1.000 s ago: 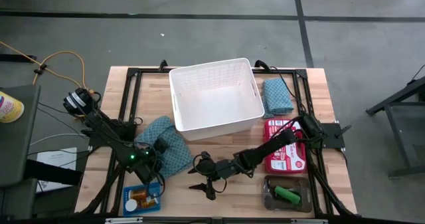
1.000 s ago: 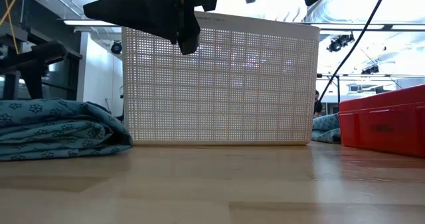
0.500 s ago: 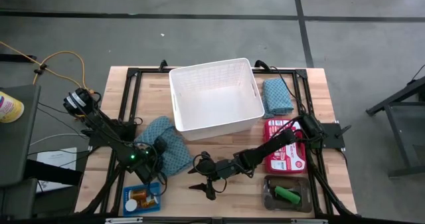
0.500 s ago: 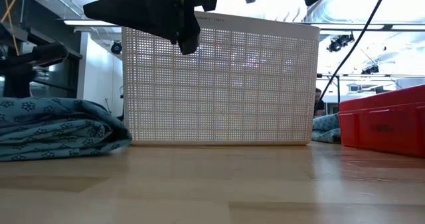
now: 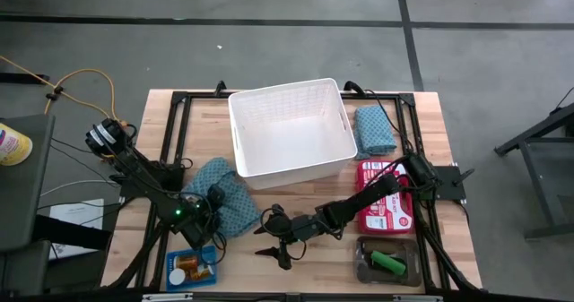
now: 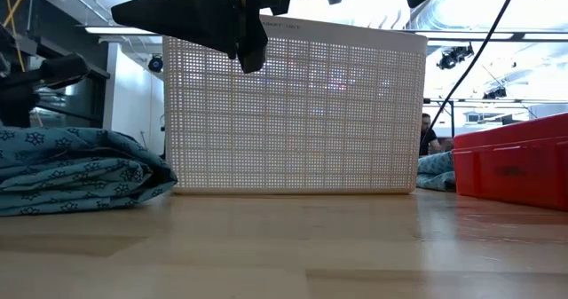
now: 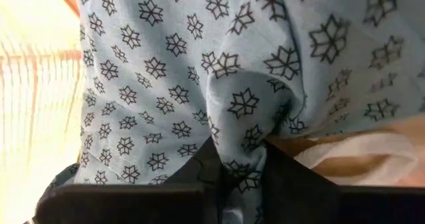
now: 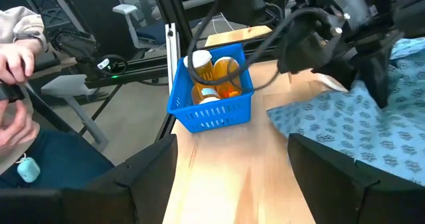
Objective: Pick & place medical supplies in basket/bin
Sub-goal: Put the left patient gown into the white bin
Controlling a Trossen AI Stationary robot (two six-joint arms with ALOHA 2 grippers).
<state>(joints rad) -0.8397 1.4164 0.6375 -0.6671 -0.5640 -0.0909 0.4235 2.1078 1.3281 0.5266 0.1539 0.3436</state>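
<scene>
A teal patterned cloth [image 5: 224,194] lies bunched on the table, left of the white lattice basket [image 5: 289,127]. My left gripper [image 5: 215,198] is shut on it. The low view shows this cloth [image 6: 75,170] resting on the wood in front of the basket wall [image 6: 293,113]. A second teal cloth [image 5: 374,128] lies to the right of the basket. My right gripper [image 5: 273,245] hangs open above bare wood near the front edge, holding nothing. It faces a blue mesh tray [image 8: 212,101] of orange pill bottles. My left gripper pinches a raised fold of the teal cloth [image 7: 240,141] between its two fingers [image 7: 287,181]. The fingers come slanting down from above on the table's left side. The fold stands up between them, and the rest of the cloth lies slack on the table.
A red box [image 5: 386,196] sits right of centre, with a grey tray [image 5: 387,262] holding a green piece in front of it. The blue tray [image 5: 193,268] is at the front left. A person's hands show beyond the table's front edge.
My left gripper has taken hold of the teal cloth without shifting its place. The cloth's top beside it has bunched and risen a little, and the rest stays on the table.
</scene>
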